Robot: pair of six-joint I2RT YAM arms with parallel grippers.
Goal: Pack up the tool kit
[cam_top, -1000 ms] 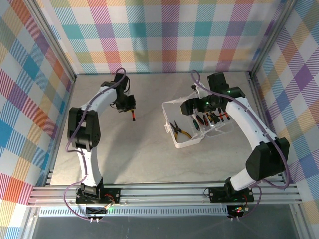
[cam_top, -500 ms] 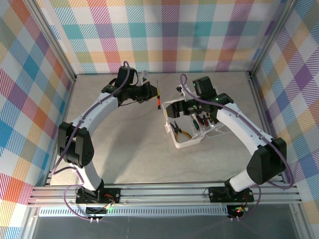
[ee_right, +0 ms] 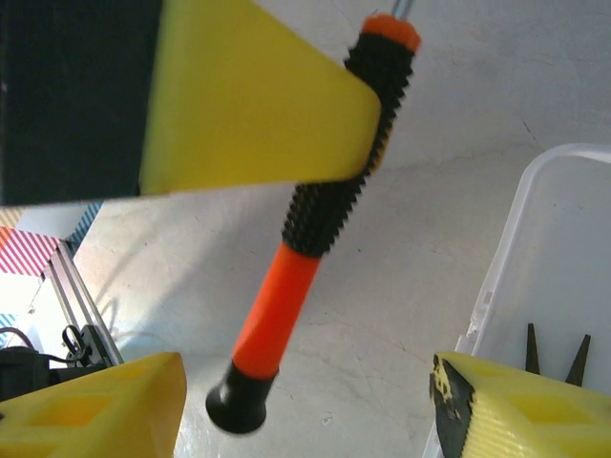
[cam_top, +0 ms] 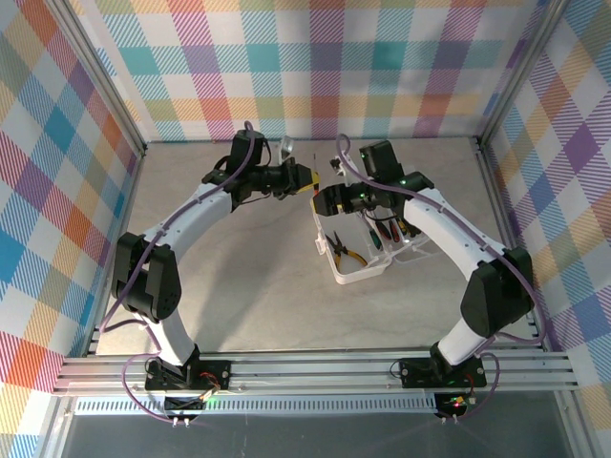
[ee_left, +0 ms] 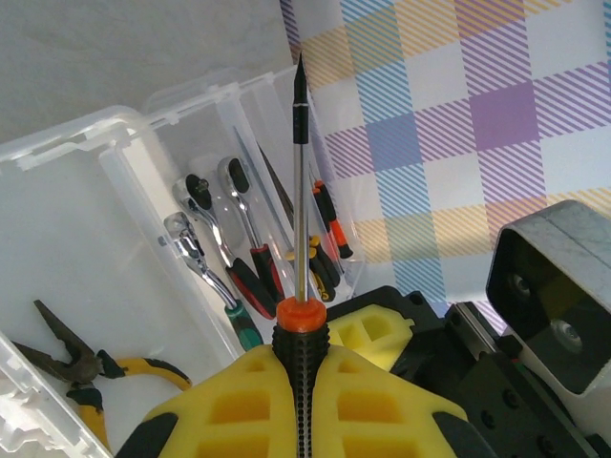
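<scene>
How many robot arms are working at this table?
2. The left arm comes from the near-left edge, jaws shut on a screwdriver. The right arm reaches over the open case, jaws open by the screwdriver's handle.

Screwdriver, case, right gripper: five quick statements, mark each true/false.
1. The left gripper is shut on the screwdriver, clamping its black ribbed grip. True.
2. The case has its lid closed. False: it lies open, with the tools inside in plain sight.
3. The yellow-handled pliers lie inside the case. True.
4. The right gripper is clamped on the screwdriver's handle. False: its fingers stand apart on either side of the handle's butt end, without touching it.
5. The case holds no ratchet. False: a chrome ratchet lies in it, beside other red-and-black handled tools.
</scene>
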